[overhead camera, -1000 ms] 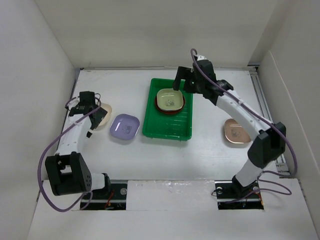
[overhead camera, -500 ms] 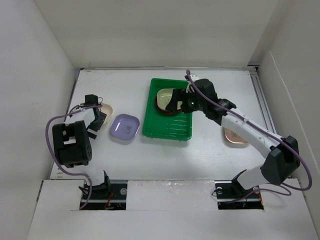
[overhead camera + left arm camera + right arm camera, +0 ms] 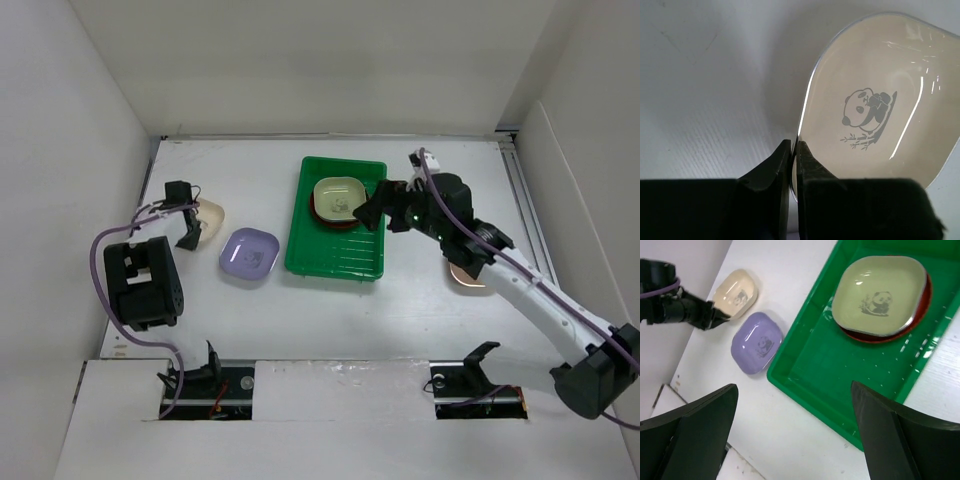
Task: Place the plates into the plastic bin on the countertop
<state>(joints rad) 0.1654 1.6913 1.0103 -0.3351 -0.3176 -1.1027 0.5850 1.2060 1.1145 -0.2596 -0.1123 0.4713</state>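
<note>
White panels wall the plain white worktop, where the bright green plastic bin sits, rectangular with a raised rim. At the bin's far end a glossy light green plate, rounded-square and printed with a panda on bamboo, lies on a round red-orange plate. Left of the bin is a lavender plate with the same panda. Farther left is the cream plate, its rim pinched in my left pincer. My right pincer hangs spread wide above the bin's right rim, holding nothing. Right of the bin, a tan-pink plate shows partly under my right arm.
</note>
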